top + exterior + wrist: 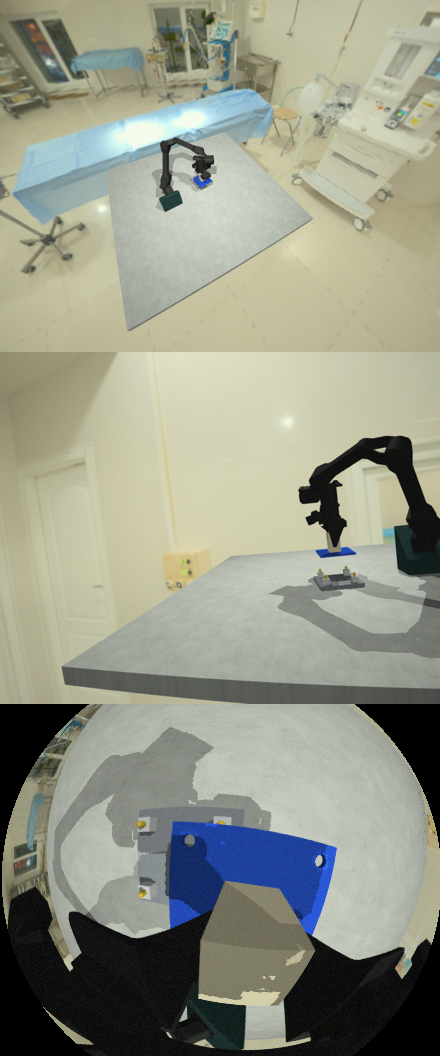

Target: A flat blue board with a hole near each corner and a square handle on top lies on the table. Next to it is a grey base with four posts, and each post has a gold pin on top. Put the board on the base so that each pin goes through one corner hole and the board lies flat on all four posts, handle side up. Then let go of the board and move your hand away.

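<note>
Jaws (203, 177) (334, 545) clenched on the handle (332, 542) (255, 944), we held the blue board (200, 182) (348, 552) (250, 849) beneath them; below, apart, sat the grey base (343, 586) (190, 815).

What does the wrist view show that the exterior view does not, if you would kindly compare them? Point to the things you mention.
Only wrist: two of the board's corner holes.

Only exterior: all four pins (320, 570) at once, and the gap between board and base.

Both: the board (335, 552) (250, 859), its handle (331, 542) (255, 944) between the fingers, and the base (343, 586) (151, 865).
</note>
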Tool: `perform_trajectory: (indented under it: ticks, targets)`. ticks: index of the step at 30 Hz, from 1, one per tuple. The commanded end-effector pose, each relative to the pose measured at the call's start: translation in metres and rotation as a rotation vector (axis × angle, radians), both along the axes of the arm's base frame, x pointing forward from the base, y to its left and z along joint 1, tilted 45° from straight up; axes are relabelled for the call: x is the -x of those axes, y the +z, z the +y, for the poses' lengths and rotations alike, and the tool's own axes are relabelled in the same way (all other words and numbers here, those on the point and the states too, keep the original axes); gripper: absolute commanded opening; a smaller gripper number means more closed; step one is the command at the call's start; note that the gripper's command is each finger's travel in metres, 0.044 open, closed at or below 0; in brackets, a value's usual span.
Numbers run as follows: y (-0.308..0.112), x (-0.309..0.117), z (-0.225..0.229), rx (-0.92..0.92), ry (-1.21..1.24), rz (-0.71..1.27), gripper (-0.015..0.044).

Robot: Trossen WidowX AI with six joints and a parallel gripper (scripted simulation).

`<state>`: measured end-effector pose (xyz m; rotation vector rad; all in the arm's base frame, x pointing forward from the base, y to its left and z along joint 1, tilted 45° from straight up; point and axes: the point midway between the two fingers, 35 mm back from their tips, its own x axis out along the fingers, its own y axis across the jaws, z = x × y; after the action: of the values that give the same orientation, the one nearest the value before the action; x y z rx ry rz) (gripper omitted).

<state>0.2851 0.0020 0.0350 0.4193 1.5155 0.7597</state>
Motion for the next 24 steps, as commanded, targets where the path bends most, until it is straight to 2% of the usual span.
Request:
perform_trajectory:
  ticks: [1,24]
  targets:
    - [0.008,-0.002,0.007,-0.003,-0.002,-0.006,0.0000]
    - [0.047,-0.001,0.052,-0.027,0.017,-0.017,0.0000]
